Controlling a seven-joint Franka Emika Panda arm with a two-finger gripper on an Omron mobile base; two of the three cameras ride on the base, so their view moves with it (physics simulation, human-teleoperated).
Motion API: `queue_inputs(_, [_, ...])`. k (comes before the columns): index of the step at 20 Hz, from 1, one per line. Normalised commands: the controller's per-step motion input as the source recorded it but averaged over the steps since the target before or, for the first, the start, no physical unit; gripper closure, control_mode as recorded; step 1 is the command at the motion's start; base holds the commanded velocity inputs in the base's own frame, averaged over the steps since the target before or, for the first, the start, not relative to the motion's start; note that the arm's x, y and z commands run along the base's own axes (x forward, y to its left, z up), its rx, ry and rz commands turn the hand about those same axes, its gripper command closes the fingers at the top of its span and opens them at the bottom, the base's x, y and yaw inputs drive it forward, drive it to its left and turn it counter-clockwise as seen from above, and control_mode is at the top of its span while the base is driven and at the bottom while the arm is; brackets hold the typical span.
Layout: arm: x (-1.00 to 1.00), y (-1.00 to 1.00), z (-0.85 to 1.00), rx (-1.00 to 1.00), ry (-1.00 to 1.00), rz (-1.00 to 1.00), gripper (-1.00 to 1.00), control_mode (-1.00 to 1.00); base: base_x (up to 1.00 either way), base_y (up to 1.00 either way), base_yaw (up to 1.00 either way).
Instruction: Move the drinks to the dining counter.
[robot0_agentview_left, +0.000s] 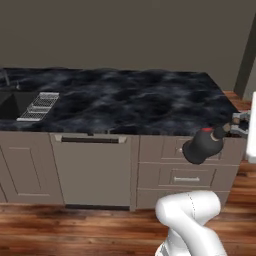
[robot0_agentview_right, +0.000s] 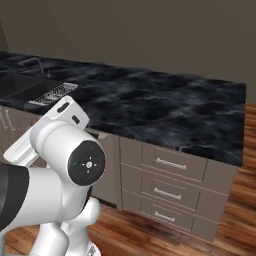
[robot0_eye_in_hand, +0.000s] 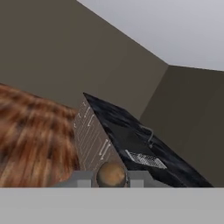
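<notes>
A dark, round-bodied glass bottle (robot0_agentview_left: 202, 146) hangs tipped on its side at the right edge of the left base view, in front of the top drawer and just below the front lip of the counter (robot0_agentview_left: 130, 100). Its narrow neck, with a red band where it meets the body, points right into the gripper (robot0_agentview_left: 235, 126), whose grey metal parts are cut off by the frame edge and partly covered by a white arm link. The jaws are clenched on the bottle's neck.

In the hand view the bottle (robot0_eye_in_hand: 112, 174) appears as a small brown-orange rounded shape wedged between two grey finger pads (robot0_eye_in_hand: 82, 179); the rest of it is hidden behind the lower border. That view is rolled, so the counter (robot0_eye_in_hand: 131, 127) runs diagonally away.

The counter is a long slab of glossy black marble with cloudy white veins, on taupe cabinets with flat drawers and thin metal handles. At its far left end sits a sunken dark sink (robot0_agentview_left: 10, 104), cut off by the frame, with a ribbed metal drain rack (robot0_agentview_left: 39, 106) beside it. A thin curved faucet (robot0_agentview_right: 31, 62) is faint and hard to make out against the dark stone. The floor (robot0_agentview_left: 75, 230) is reddish-brown wood planks.

In the right base view the white arm's rounded joint blocks the lower left.
</notes>
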Motion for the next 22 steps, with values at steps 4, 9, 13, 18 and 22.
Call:
queue_inputs(4, [0.0,0.0,0.0,0.0,0.0,0.0,1.0,1.0,-0.18,-0.99,0.07])
queue_inputs(9, [0.0,0.0,0.0,0.0,0.0,0.0,1.0,1.0,-0.01,-0.72,0.13])
queue_inputs(13, [0.0,0.0,0.0,0.0,0.0,0.0,1.0,1.0,0.0,-0.5,0.2])
queue_inputs(18, [0.0,0.0,0.0,0.0,0.0,0.0,1.0,1.0,0.0,-0.54,0.21])
queue_inputs(22, [0.0,0.0,0.0,0.0,0.0,0.0,1.0,1.0,0.0,-0.78,0.16])
